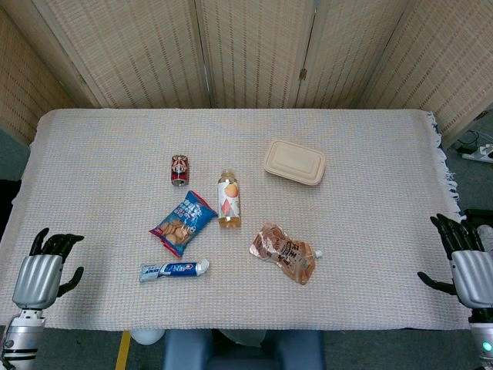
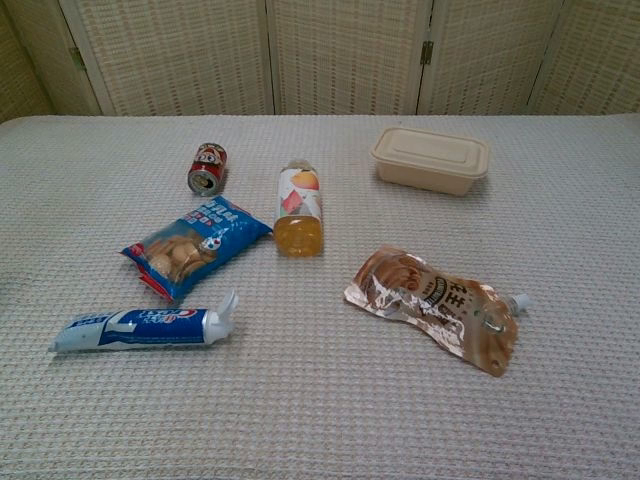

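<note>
My left hand point(image 1: 42, 266) hovers at the table's near left corner, fingers apart, holding nothing. My right hand point(image 1: 466, 262) is at the near right edge, also spread and holding nothing. Neither hand shows in the chest view. Between them on the cloth lie a toothpaste tube point(image 1: 173, 269) point(image 2: 140, 326), a blue snack bag point(image 1: 182, 221) point(image 2: 193, 245), a red can point(image 1: 179, 169) point(image 2: 207, 167) on its side, a juice bottle point(image 1: 229, 199) point(image 2: 298, 210) lying down, a brown spouted pouch point(image 1: 285, 252) point(image 2: 435, 306) and a closed beige lunch box point(image 1: 294, 162) point(image 2: 431, 158). The toothpaste tube is nearest my left hand.
A woven cream cloth point(image 1: 370, 223) covers the table, fringed at the right edge. Folding wicker screens point(image 1: 254, 50) stand behind it. A cable and power strip point(image 1: 477, 150) lie on the floor at the right.
</note>
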Motion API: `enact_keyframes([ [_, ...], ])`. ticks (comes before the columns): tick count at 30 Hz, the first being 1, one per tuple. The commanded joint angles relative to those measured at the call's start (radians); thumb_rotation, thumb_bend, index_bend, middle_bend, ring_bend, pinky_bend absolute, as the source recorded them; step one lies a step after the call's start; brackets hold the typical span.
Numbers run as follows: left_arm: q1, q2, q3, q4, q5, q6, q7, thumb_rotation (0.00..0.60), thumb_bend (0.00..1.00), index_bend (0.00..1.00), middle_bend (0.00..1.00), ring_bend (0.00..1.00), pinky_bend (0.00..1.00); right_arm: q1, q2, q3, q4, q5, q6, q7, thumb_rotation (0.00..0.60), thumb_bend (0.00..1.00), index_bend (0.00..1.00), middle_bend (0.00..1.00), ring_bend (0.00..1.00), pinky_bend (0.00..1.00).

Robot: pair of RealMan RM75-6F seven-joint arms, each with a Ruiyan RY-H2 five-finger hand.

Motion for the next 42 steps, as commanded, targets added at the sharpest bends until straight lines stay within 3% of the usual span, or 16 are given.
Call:
enact_keyframes([
  [1, 0.001, -0.006, -0.003, 0.007, 0.0, 0.007, -0.001, 0.6, 0.41, 0.27, 0.29, 0.22, 0.1, 0.001, -0.002, 0.003, 0.004, -0.007, 0.011, 0.003, 0.6, 0.12, 0.02, 0.08, 0.09, 0.0],
  [16, -0.033, -0.02, 0.009, 0.04, 0.079, -0.005, -0.015, 0.6, 0.41, 0.29, 0.29, 0.23, 0.1, -0.017, 0.012, 0.014, -0.012, -0.007, 0.058, 0.007, 0.6, 0.12, 0.01, 0.08, 0.09, 0.0],
  [31, -0.175, -0.089, 0.05, 0.074, 0.16, -0.214, -0.006, 0.6, 0.37, 0.3, 0.29, 0.24, 0.1, -0.014, 0.011, 0.011, -0.018, -0.013, 0.054, 0.005, 0.6, 0.12, 0.01, 0.08, 0.09, 0.0],
  [42, -0.267, -0.172, 0.061, 0.087, 0.12, -0.377, 0.066, 0.6, 0.36, 0.3, 0.31, 0.26, 0.1, -0.016, 0.012, 0.01, -0.018, -0.01, 0.052, 0.005, 0.6, 0.12, 0.01, 0.08, 0.09, 0.0],
])
